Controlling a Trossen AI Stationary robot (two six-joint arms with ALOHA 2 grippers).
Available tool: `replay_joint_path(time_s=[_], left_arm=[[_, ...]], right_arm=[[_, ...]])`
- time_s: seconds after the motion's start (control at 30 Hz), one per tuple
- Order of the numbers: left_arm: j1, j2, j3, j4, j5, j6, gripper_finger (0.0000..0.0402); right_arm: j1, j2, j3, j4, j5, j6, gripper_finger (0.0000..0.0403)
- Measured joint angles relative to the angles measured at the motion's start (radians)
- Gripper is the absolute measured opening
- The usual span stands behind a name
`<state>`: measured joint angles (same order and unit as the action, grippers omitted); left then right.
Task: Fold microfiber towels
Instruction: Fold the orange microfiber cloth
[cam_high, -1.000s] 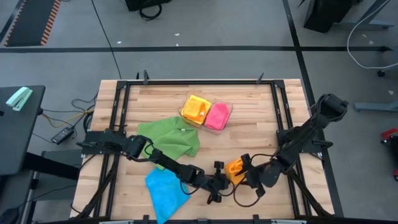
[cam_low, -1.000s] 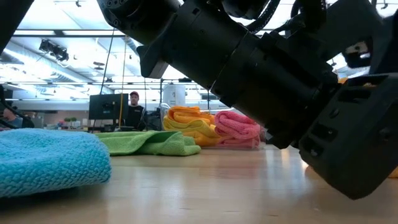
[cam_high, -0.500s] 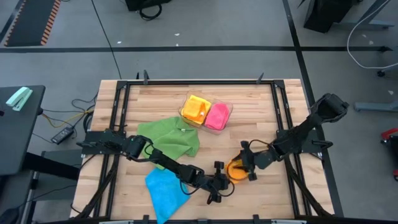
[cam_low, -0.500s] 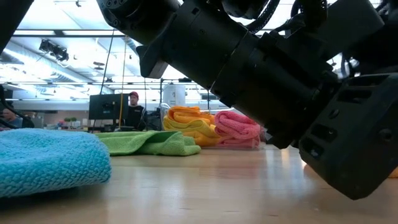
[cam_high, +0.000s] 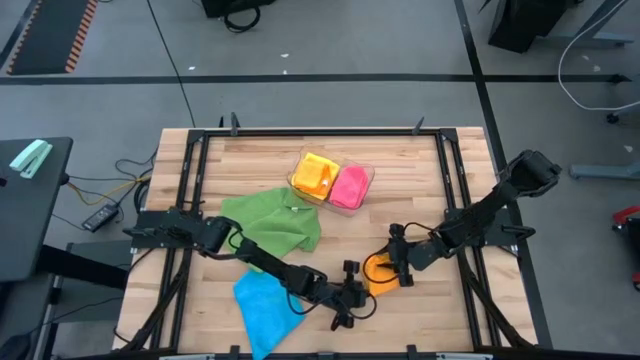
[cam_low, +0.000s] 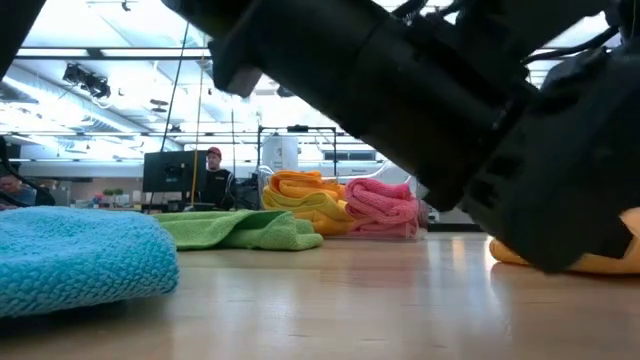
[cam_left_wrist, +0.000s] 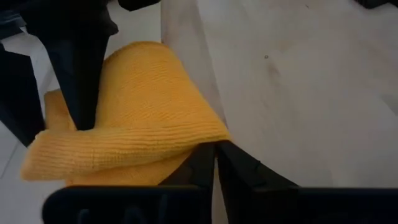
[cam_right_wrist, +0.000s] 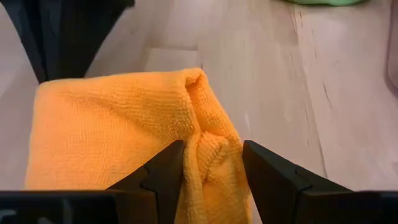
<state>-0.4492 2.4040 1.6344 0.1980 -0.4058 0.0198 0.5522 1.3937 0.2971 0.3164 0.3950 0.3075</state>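
Your right gripper (cam_high: 398, 268) pinches a bunched corner of the orange towel (cam_high: 379, 272) at the table's near right, keeping the fold together. Your left gripper (cam_high: 358, 292), fingers nearly together, clamps its near edge.

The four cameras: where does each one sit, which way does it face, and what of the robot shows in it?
High view: above the table, facing down at a slant; both arms show, meeting at the orange towel.
Low view: at table height, facing the room; dark arm links fill the top.
Left wrist view: on the left arm; its shut fingers pinch the orange towel's edge.
Right wrist view: on the right arm; its fingers grip the orange towel.
All four share the orange towel.
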Motion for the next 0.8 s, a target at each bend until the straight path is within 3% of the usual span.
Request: replay_joint_path(time_s=[0.37, 0.53, 0.8], left_arm=[[-0.023, -0.104, 0.0, -0.161, 0.002, -0.012, 0.0032], [-0.024, -0.115, 0.002, -0.083, -0.089, -0.008, 0.0018], [0.024, -0.059, 0.002, 0.044, -0.103, -0.007, 0.003]], right_arm=[[0.0, -0.001, 0.002, -0.064, 0.005, 0.045, 0.0176], [0.001, -0.001, 0.001, -0.06, 0.004, 0.032, 0.0176], [0.034, 0.001, -0.002, 0.016, -0.005, -0.024, 0.0176]])
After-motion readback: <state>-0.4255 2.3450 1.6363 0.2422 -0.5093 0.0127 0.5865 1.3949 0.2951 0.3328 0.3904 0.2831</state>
